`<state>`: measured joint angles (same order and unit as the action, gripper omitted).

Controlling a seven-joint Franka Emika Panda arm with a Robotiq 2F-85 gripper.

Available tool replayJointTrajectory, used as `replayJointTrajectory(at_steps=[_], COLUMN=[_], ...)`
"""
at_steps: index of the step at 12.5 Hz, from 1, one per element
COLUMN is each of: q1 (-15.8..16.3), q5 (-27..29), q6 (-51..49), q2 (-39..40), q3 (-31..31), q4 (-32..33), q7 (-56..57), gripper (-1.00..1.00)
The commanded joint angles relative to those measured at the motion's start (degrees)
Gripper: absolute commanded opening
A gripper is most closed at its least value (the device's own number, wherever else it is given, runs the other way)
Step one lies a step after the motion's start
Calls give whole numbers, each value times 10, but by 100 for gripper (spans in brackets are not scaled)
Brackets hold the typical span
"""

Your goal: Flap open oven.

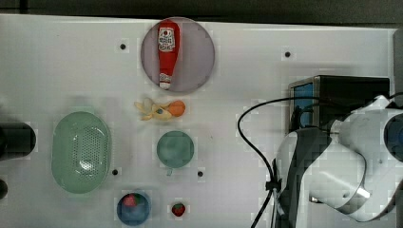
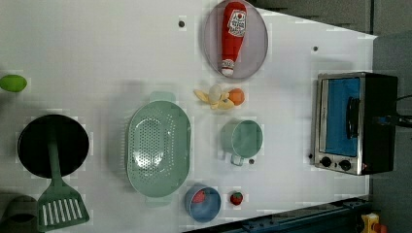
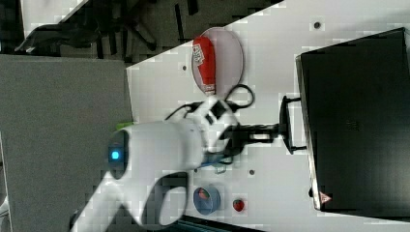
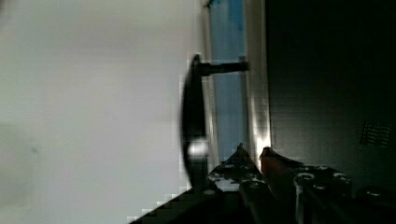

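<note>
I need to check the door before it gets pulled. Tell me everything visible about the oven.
The oven is a black metal-looking box with a silver front frame, blue-tinted glass door, dark bar handle and two small black knobs. It stands at the white table's edge, door shut. The gripper is still above the handle.

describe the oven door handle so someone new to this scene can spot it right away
Find the large black boxy toaster oven at the left view's right edge of the white table. Its front is a silver frame around a blue-tinted glass door. The handle is the dark bar standing off the glass on two posts, unlike the small round black knobs beside the door.
</note>
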<state>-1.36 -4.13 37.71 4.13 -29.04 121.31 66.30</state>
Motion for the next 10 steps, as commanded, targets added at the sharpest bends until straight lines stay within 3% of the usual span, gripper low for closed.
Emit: replayJointTrajectory(at_steps=[1, 6, 10], q1=[3, 3, 22], q5=[3, 3, -26], q6=[56, 146, 152], q2=[11, 47, 63], q3=[7, 9, 20], q4=[36, 75, 76], q7=[32, 31, 11], gripper=[-65, -65, -65])
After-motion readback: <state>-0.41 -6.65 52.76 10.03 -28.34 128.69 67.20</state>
